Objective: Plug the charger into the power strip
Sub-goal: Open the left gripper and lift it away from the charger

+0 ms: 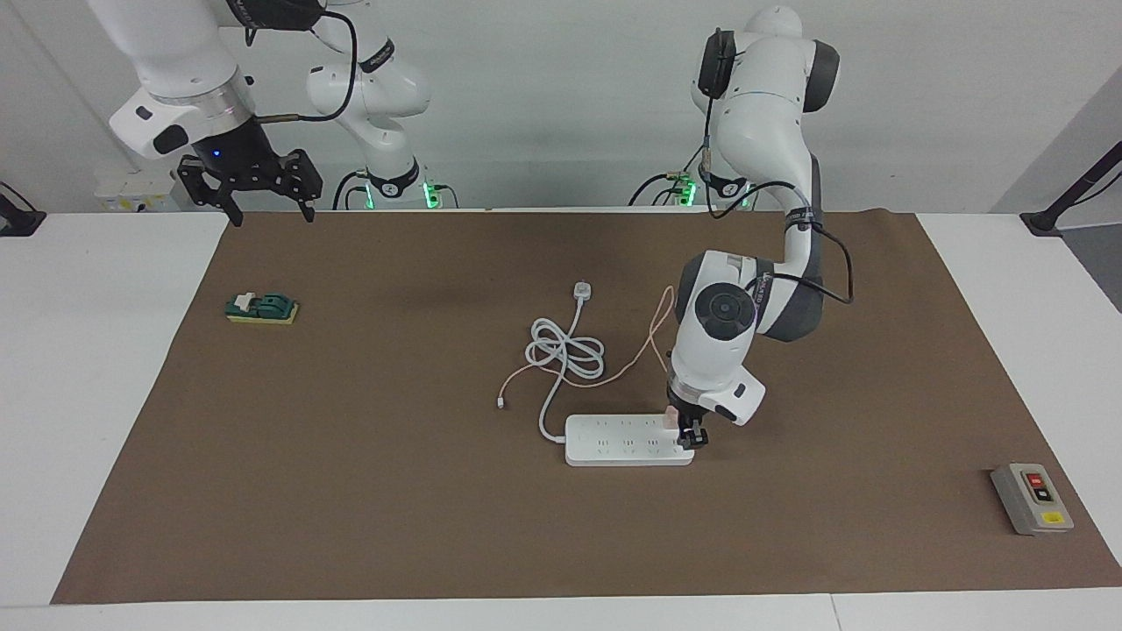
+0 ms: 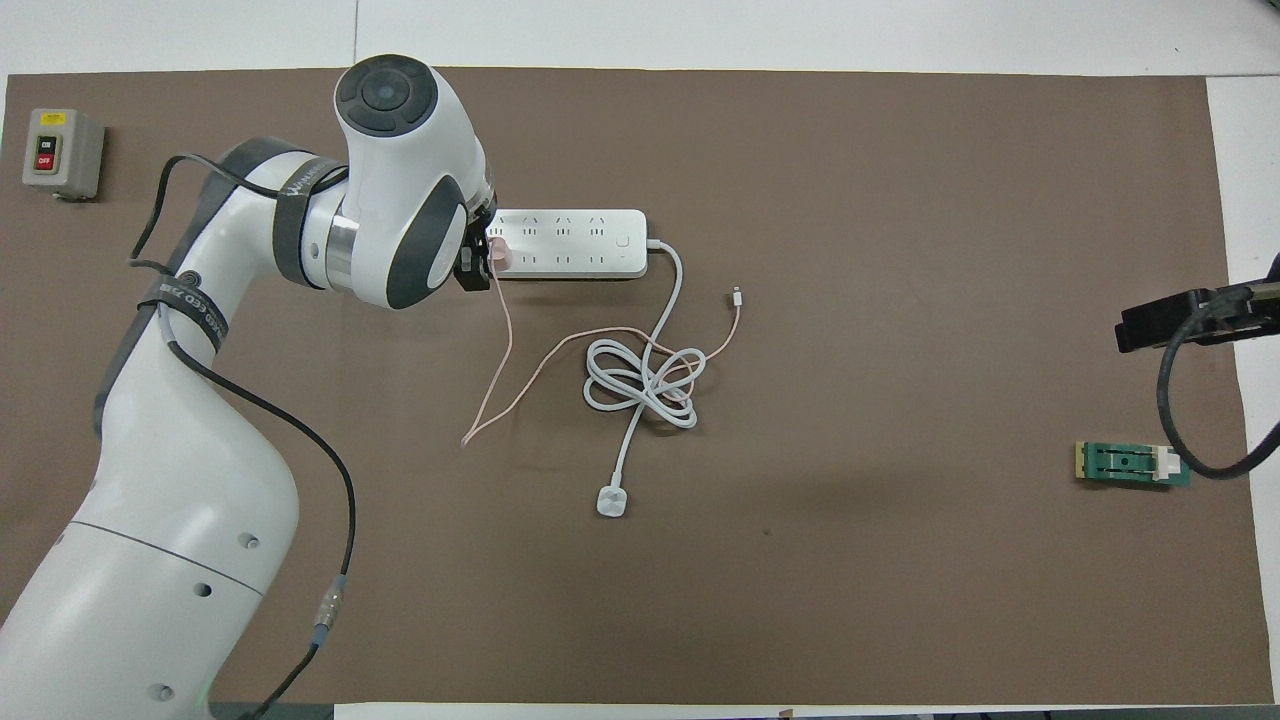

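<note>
The white power strip (image 1: 614, 440) lies flat on the brown mat, also seen in the overhead view (image 2: 575, 243). My left gripper (image 1: 691, 433) points down over the strip's end toward the left arm's side, open at the pale-pink charger (image 1: 671, 420), which sits on the strip's end socket (image 2: 498, 256). The prongs are hidden. The thin pink cable (image 1: 644, 350) trails toward the robots and ends in a small connector (image 2: 737, 296). My right gripper (image 1: 267, 209) waits raised and open over the mat's edge at the right arm's end.
The strip's thick white cord lies coiled (image 2: 640, 380) nearer the robots, ending in a round white plug (image 2: 611, 502). A grey button box (image 2: 62, 152) sits at the left arm's end. A small green-and-yellow block (image 2: 1132, 463) lies at the right arm's end.
</note>
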Motion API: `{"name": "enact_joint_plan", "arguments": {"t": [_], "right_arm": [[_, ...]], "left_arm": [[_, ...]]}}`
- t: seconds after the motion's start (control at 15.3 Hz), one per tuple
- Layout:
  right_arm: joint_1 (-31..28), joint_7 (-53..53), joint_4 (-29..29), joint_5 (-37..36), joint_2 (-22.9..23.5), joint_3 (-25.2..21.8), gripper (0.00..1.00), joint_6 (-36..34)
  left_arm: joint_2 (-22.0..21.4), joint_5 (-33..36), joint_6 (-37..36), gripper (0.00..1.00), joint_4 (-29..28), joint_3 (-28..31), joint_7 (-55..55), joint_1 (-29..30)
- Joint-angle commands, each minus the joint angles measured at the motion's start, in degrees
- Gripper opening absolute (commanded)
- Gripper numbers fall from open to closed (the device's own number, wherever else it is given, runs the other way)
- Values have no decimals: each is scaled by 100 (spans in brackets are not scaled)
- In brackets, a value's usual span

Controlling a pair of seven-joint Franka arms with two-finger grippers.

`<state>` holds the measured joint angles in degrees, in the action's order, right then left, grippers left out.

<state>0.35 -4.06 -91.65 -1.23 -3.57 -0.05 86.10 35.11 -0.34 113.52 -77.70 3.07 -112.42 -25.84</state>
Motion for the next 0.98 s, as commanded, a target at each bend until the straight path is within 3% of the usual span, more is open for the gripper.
{"name": "enact_joint_plan", "arguments": {"t": [0.0,0.52,0.91], "right_arm": [[-70,55,-134,35,-126,66,100,-41],[-70,63,-134,35,-126,66,100,-32],[-70,63,-134,35,-126,66,100,-32]], "left_arm": [[-512,-72,-408,98,-105,0,316,79],[-1637,-37,-1533,97,-87,53,2414,483],[-2323,-72,-2472,96,-78,53,5673,1405]]}}
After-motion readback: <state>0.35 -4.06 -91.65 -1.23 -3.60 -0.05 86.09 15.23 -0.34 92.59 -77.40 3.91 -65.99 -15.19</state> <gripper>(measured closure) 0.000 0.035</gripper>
